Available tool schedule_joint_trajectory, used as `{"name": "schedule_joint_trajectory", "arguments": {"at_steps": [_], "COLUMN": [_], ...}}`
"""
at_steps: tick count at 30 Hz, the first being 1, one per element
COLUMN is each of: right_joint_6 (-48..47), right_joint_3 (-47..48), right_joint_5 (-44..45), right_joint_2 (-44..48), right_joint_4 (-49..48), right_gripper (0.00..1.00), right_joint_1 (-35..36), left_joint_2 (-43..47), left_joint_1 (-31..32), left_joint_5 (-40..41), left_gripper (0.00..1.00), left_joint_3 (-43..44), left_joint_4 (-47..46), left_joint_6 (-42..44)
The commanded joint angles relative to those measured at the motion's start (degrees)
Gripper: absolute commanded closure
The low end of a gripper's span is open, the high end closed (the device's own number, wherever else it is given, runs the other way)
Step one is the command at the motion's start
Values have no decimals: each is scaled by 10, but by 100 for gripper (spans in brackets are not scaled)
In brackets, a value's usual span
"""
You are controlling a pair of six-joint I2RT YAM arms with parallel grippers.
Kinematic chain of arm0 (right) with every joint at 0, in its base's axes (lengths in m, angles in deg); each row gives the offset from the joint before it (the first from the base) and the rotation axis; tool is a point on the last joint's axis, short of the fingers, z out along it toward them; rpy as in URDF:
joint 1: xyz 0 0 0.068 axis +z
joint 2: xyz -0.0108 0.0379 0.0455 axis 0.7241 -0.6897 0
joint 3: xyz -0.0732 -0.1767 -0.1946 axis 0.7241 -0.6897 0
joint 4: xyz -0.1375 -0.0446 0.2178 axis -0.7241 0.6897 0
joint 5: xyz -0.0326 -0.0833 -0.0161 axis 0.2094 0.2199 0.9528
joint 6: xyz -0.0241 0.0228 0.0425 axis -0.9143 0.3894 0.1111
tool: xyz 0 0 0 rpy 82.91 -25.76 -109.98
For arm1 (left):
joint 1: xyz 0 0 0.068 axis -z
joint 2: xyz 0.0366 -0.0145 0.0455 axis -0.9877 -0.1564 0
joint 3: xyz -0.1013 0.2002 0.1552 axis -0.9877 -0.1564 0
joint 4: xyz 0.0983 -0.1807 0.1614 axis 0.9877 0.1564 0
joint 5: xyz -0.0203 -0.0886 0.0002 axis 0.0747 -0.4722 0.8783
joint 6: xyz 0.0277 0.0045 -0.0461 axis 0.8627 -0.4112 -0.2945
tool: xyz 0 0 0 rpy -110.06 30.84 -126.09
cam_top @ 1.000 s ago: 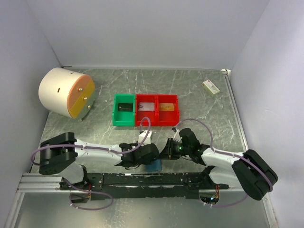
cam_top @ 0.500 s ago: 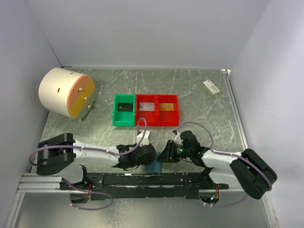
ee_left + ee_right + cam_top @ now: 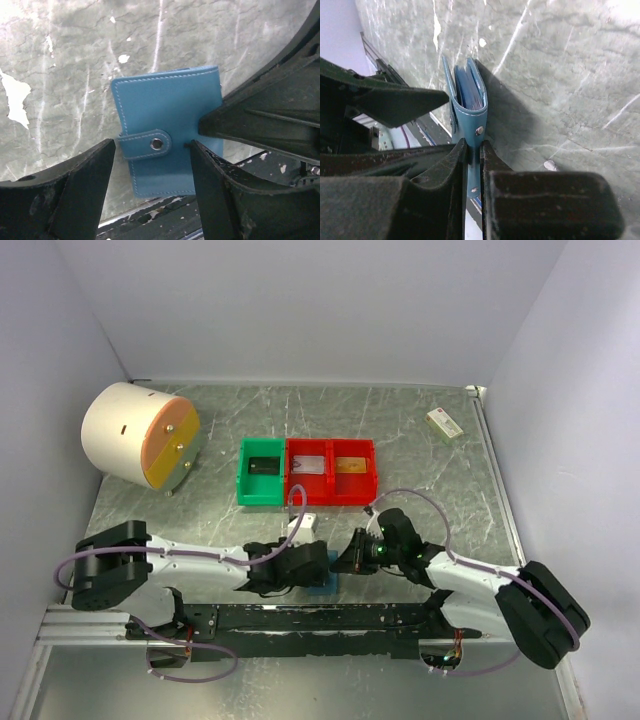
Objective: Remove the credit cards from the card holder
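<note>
The holder [image 3: 165,105], blue and snapped shut by its strap, sits at the lower centre of the top view, between the two grippers near the table's [image 3: 60,60] front edge. The right gripper [image 3: 473,147] is clenched on the holder's spine, at the bottom centre of its wrist view. There the cards [image 3: 469,87] show edge-on between the covers. The left gripper [image 3: 151,150] stands released, its fingers spread either side of the holder's lower half.
</note>
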Motion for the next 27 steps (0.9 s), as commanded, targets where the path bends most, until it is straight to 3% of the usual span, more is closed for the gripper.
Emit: {"name": "schedule_joint_trajectory", "arguments": {"at_steps": [1,7,18,23,27], "right_joint_6": [-26,-17,-32,-40,-42], "right_joint_3": [40,43,53,58,59], "right_joint_5": [42,40,26,23,16], "right_joint_2": [36,60,64,62,56], "right_joint_4": [80,96,120,128,123], "right_gripper": [94,94,94,94,94], "right_joint_1": [0,0,0,-1,0], "left_joint_2": [-23,-72,-84,-81,-85], "left_joint_1": [6,14,13,13,11], "left_joint_5": [-9,19,59,78,79], "left_gripper": [27,36,52,52,45], "left_joint_3": [62,108,98,90,88], "left_joint_4": [91,148,132,153,159], "left_joint_6": [3,-23,-55,-81,-85]}}
